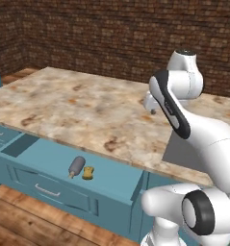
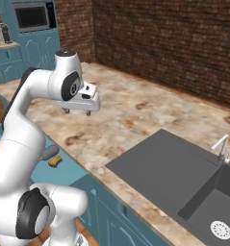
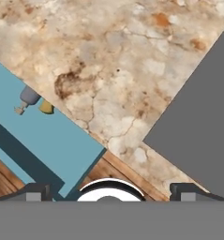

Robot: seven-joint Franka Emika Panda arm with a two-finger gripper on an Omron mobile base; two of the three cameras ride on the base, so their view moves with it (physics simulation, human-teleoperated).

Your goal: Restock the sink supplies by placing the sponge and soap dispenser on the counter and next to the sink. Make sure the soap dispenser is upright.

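A: Start big. The tabletop [image 1: 83,108] is bare marbled stone, and the sink [image 2: 169,170] sits at its right end with the faucet [image 2: 221,147] behind the basin.

B: And neither supply is up there yet. Both lie in the open drawer [image 1: 63,166] below the tabletop edge, left of the arm [image 1: 203,139].

A: Right. The dispenser [image 1: 77,166] is on its side, nozzle pointing toward the drawer front, and the sponge [image 1: 89,172] lies just beside it, close enough that I cannot tell if they touch.

B: The gripper [image 2: 78,111] hangs over the tabletop, well apart from the drawer, fingers spread wide with nothing between them.

A: So the step in hand is the reach down to the drawer. I would go for the dispenser first, since it needs righting.

B: Agreed. Come down over its body, fingers across the narrow width, clear of the thin nozzle. Keep off the sponge side, or a finger may nudge the sponge away.

A: Then turn it upright before setting it beside the sink.
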